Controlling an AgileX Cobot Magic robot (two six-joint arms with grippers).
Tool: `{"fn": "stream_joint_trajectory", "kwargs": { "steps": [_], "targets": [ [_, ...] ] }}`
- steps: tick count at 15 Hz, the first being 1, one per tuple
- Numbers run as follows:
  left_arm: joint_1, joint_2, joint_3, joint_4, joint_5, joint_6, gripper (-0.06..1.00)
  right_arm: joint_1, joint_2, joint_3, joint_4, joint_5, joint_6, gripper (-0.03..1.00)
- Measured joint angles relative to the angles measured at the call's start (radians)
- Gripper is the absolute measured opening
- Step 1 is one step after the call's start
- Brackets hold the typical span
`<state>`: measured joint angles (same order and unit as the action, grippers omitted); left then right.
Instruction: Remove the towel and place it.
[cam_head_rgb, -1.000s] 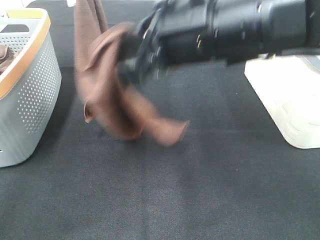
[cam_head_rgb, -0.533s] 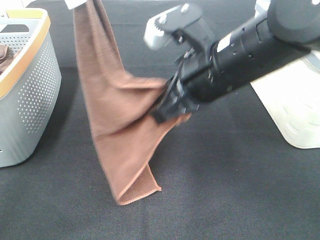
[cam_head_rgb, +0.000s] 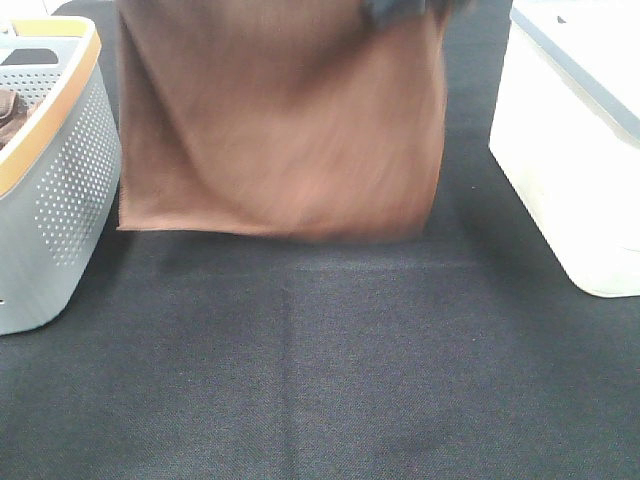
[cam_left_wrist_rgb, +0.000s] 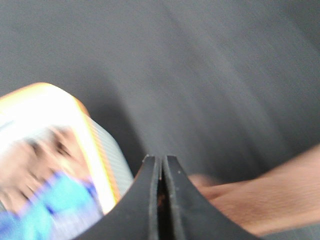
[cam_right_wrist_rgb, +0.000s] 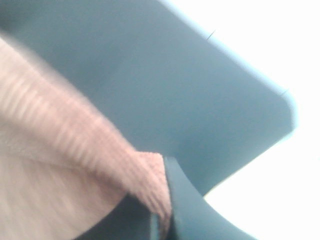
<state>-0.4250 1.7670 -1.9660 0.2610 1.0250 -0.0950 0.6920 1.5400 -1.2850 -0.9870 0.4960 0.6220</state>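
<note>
My left gripper (cam_left_wrist_rgb: 161, 164) is pinched fully closed on one upper corner of the rust-brown towel (cam_head_rgb: 280, 130). My right gripper (cam_right_wrist_rgb: 164, 175) is clamped tight on the other corner. The towel hangs spread wide between them, with its lower hem over the black table (cam_head_rgb: 330, 380). It is between the grey perforated basket (cam_head_rgb: 70, 170) on my left and the white bin (cam_head_rgb: 570, 180) on my right.

Grey basket (cam_head_rgb: 70, 185) left; white bin (cam_head_rgb: 560, 160) right.
</note>
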Motion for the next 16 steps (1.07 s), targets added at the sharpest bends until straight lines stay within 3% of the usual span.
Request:
{"fn": "stream_joint_trajectory", "kwargs": {
  "steps": [2,6,8,10,12,13,16],
  "targets": [
    [0.050,0.035,0.000,-0.003,-0.144,-0.011,0.00,0.000,0.042,-0.100,-0.206,0.016,0.061,0.00],
    [0.082,0.110,0.000,0.018,-0.441,-0.011,0.00,-0.071,0.182,-0.271,-0.487,-0.030,0.215,0.00],
    [0.091,0.161,0.000,0.066,-0.608,-0.011,0.00,-0.161,0.255,-0.325,-0.540,-0.142,0.336,0.00],
    [0.105,0.242,-0.001,0.105,-0.688,-0.011,0.00,-0.256,0.329,-0.343,-0.536,-0.331,0.532,0.00],
    [0.111,0.324,-0.001,0.093,-0.656,-0.011,0.00,-0.312,0.412,-0.335,-0.476,-0.403,0.678,0.00],
    [0.110,0.360,-0.001,0.070,-0.600,-0.011,0.00,-0.321,0.434,-0.305,-0.441,-0.405,0.687,0.00],
    [0.101,0.399,-0.001,-0.065,-0.324,-0.012,0.00,-0.321,0.440,-0.133,-0.336,-0.414,0.557,0.00]
  ]
}}
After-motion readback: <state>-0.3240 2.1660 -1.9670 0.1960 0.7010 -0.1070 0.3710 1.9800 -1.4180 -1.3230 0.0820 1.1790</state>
